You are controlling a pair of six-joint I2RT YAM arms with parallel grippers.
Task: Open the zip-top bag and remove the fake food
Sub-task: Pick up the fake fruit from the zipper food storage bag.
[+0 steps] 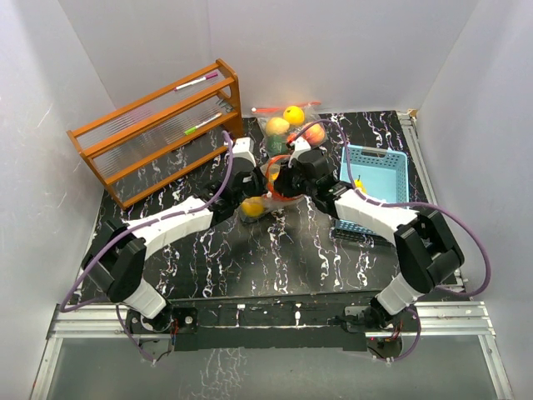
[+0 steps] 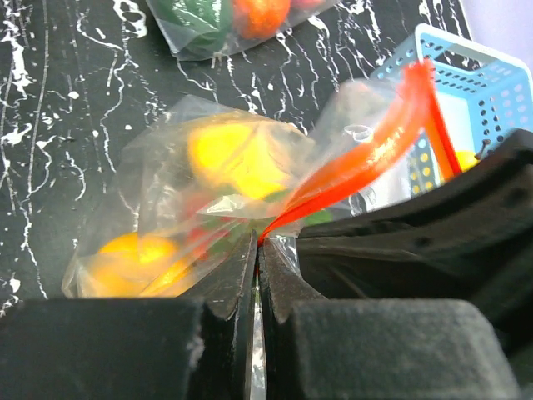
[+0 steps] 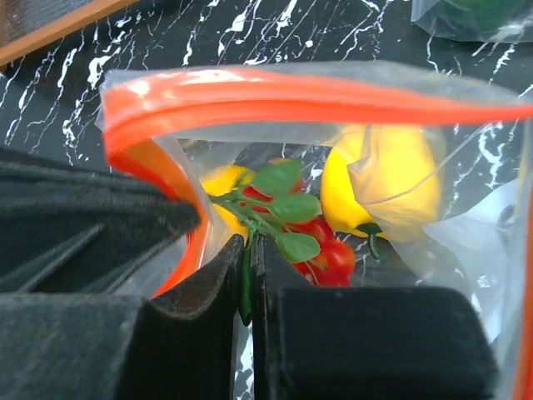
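The left gripper [image 2: 256, 250] and right gripper [image 3: 248, 250] are both pressed together, the left pinching the bag [image 3: 291, 96] by its rim and the right a green stem of the food, at the middle of the table [image 1: 275, 258]. The food [image 3: 387, 179] lies inside, blurred by film. From above, the arms hide most of it.

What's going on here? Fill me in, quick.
Both arms are working one zip-top bag mid-table. The left gripper is shut on its edge by the orange zip strip, and the right gripper is shut on a green leafy stem of the food. The mouth gapes open; the fake food, a yellow fruit and red tomatoes, sits inside.
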